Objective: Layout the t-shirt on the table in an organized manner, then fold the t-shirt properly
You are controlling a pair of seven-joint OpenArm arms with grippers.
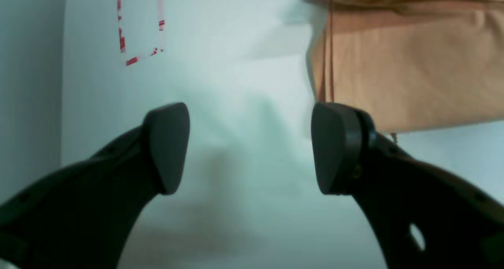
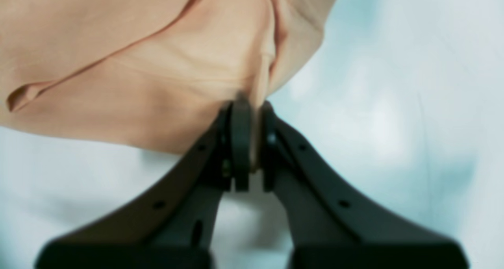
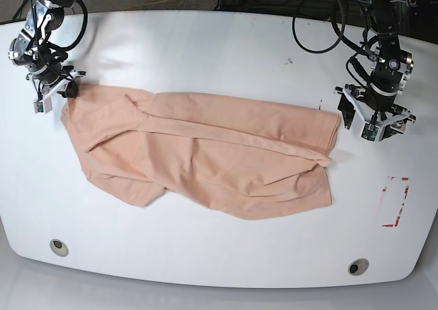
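A: Shirt position?

B: The shirt [image 3: 205, 156] lies spread across the middle of the table [image 3: 219, 43], long axis running side to side, creased with a fold ridge along its length. Its print is not visible.

A: Right end effector?

B: The right end effector [image 2: 252, 143] is clenched on a bunched edge of the shirt; wrist view shows cloth pinched between the pads [image 2: 240, 143]. In the base view it sits at the shirt's far-left corner [image 3: 55, 91].

A: Left end effector?

B: The left end effector [image 1: 250, 147] is released, jaws part open, nothing between them. One finger [image 1: 334, 147] is just beside the shirt's hem; contact cannot be told. In the base view it hovers off the shirt's right end [image 3: 373, 118].

A: Other marks?

B: Red outline [image 3: 395, 202] near the right edge, apart from the shirt. Two grommets [image 3: 59, 247] along the near edge.
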